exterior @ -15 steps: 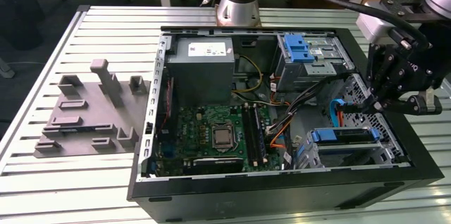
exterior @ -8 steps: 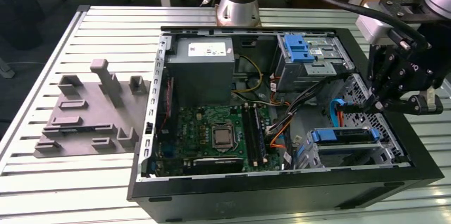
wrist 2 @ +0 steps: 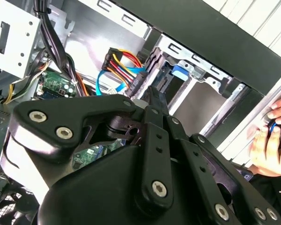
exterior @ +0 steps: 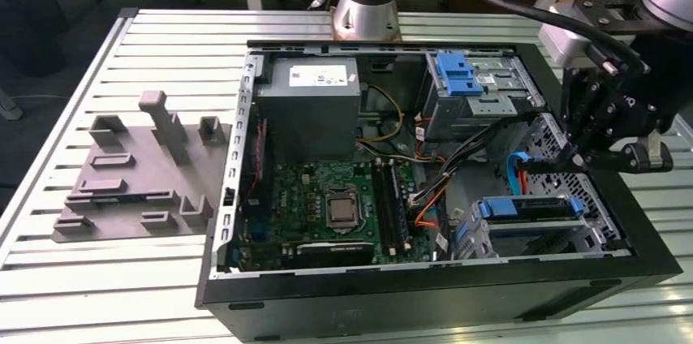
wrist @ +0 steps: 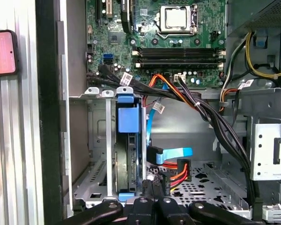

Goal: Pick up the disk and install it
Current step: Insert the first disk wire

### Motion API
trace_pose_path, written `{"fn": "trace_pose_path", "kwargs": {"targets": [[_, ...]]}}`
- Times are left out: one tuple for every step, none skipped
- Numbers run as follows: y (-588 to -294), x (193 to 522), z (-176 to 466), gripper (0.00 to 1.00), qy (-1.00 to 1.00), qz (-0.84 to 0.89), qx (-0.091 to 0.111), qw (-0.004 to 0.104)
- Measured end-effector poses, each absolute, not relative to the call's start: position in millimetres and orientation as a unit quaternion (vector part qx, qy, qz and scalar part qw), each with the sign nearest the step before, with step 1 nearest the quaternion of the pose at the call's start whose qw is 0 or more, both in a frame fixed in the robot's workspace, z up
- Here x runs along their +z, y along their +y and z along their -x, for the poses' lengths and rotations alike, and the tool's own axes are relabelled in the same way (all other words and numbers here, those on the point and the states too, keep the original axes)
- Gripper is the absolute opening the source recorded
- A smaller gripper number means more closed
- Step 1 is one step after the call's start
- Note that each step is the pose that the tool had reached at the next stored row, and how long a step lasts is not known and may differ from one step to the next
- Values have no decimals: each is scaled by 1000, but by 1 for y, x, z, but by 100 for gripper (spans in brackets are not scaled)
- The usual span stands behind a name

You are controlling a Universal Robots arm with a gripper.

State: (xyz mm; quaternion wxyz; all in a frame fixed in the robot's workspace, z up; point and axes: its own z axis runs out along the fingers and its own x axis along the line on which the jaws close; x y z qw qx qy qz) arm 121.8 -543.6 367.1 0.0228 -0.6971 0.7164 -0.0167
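The disk [exterior: 525, 208], silver with a blue bracket, sits in the drive cage [exterior: 590, 226] at the case's corner on the exterior view's right. In the first wrist view the disk [wrist: 127, 157] stands on edge in a cage slot, its blue tab at the open end. My gripper [exterior: 570, 164] hangs inside the case just above and beside that cage. In both wrist views its black fingers [wrist: 147, 199] lie together, shut on nothing, with the tips [wrist 2: 152, 91] near the orange-and-red power plug [wrist: 180, 171] and blue data cable [wrist: 171, 153].
The open black computer case [exterior: 433, 295] holds a motherboard [exterior: 336, 206], a grey power supply [exterior: 314, 109] and a second cage with a blue latch [exterior: 466, 80]. A grey fixture plate [exterior: 135, 174] lies at the exterior view's left. A hand [wrist 2: 271, 138] and a phone [wrist: 2, 51] are beside the case.
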Motion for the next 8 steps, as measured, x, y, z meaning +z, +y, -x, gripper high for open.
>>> {"fn": "trace_pose_path", "kwargs": {"targets": [[-542, 366, -122, 11, 716, 697, -17, 23], [-541, 366, -121, 11, 716, 697, -17, 23], [-539, 366, -121, 17, 716, 697, -18, 24], [-538, 365, -120, 17, 716, 697, -18, 24], [-537, 365, -119, 17, 716, 697, -18, 25], [-536, 365, -119, 17, 716, 697, -19, 25], [-536, 364, -118, 17, 716, 697, -19, 25], [-535, 363, -118, 17, 716, 697, -20, 26]]}}
